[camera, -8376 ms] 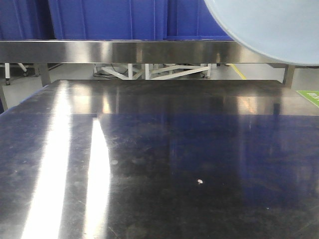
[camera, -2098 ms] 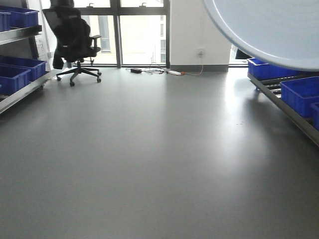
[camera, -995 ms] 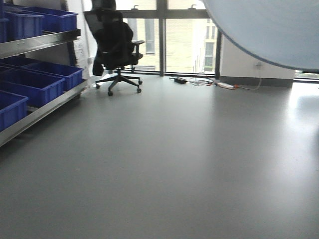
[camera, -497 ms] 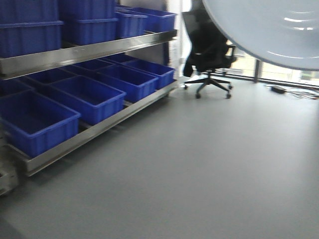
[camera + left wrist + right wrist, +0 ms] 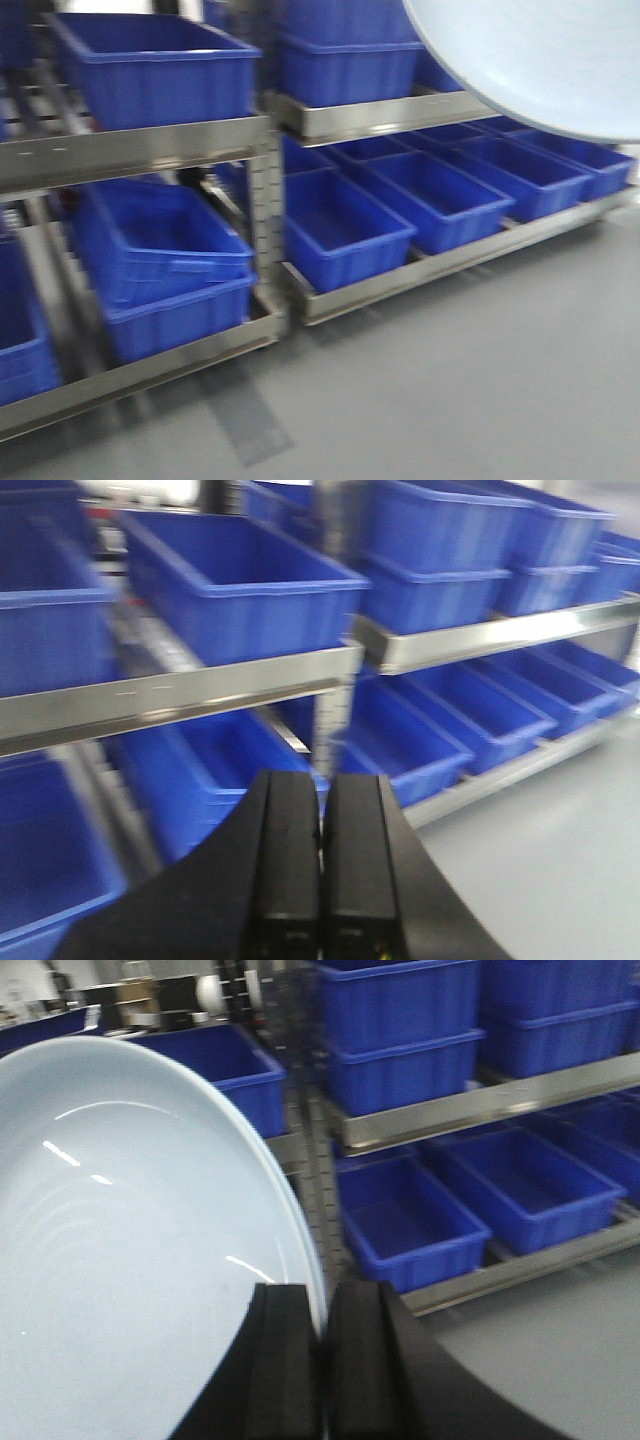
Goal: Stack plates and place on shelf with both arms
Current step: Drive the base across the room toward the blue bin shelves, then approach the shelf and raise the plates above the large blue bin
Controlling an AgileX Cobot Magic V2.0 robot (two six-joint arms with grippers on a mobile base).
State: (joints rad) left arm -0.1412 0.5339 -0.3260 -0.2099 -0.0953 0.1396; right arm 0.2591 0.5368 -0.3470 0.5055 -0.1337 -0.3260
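The pale bluish-white plates (image 5: 130, 1240) fill the left of the right wrist view, held on edge, with two rim lines showing close together. My right gripper (image 5: 322, 1305) is shut on their rim. From the front view the plates (image 5: 540, 60) show as a large disc in the top right corner. My left gripper (image 5: 321, 820) is shut with nothing between its black fingers, hanging in the air before the shelf (image 5: 200, 690). The steel shelf (image 5: 150, 150) stands ahead in tiers, its beams and upright post blurred by motion.
Blue plastic crates (image 5: 150, 60) fill the shelf's upper and lower tiers (image 5: 340, 230), several more running to the right (image 5: 410, 1210). Grey floor (image 5: 480, 380) lies in front of the rack. A perforated steel upright (image 5: 265, 200) divides two shelf bays.
The view has swung from the steel tabletop across open floor, windows and an office chair to the shelf with blue crates. The plates keep their place at top right.
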